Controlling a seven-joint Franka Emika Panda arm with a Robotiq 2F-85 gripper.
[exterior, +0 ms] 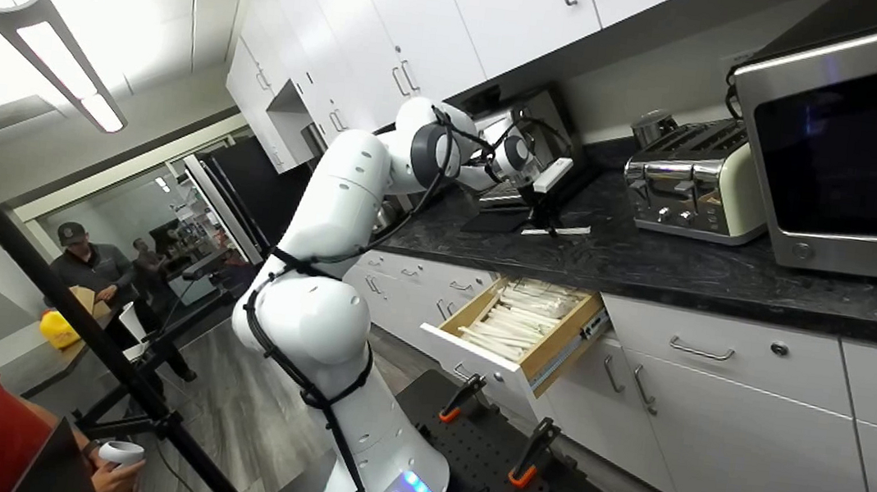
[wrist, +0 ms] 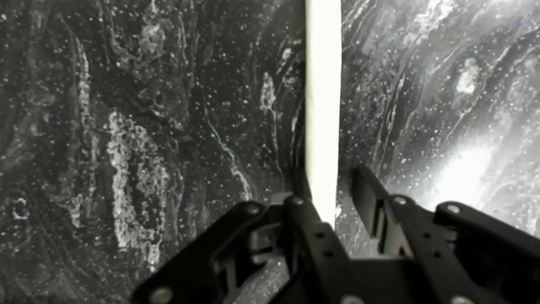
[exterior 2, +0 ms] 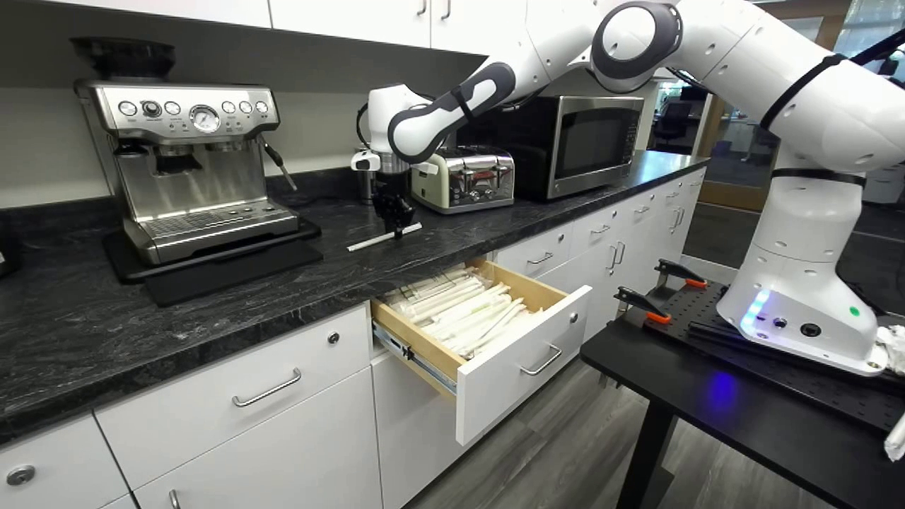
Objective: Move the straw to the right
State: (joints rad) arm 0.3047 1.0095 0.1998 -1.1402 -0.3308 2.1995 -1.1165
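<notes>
Your straw [exterior 2: 368, 244] lies on the black worktop [exterior 2: 78, 311], nr its front edge [exterior 2: 297, 319], & your end effector [wrist: 329, 179] points down over it at approx mid-length. Fingers [wrist: 367, 198] are spread w/ the straw btwn them: wrist view shows a gap to the finger at pic R; the one at pic L is right beside the straw, can't tell if touching.

In both exterior views you've a strip of worktop btwn straw & front edge; just below that edge the drawer [exterior 2: 495, 385] sticks out, w/ a heap of white straws [exterior 2: 466, 311] inside. Past the straw's pic-R end & further back stands the toaster [exterior 2: 488, 185], then the microwave [exterior 2: 597, 145]. Past its pic-L end you've more worktop, then the dark mat [exterior 2: 233, 276] in front of the espresso machine [exterior 2: 205, 177]. Upper cabinets [exterior 2: 353, 21] hang above.

Surface: dark stone look, pale veins & specks, bright glare [wrist: 464, 173] at pic R in wrist view. Room: grey wood-look floor [exterior 2: 488, 452], robot base [exterior 2: 799, 311] on a black stand [exterior 2: 672, 396] w/ two orange-tipped clamps [exterior 2: 645, 305]; in an exterior view a person in a dark cap [exterior: 94, 264] is in the bkgd, ceiling light [exterior: 55, 58] overhead.
</notes>
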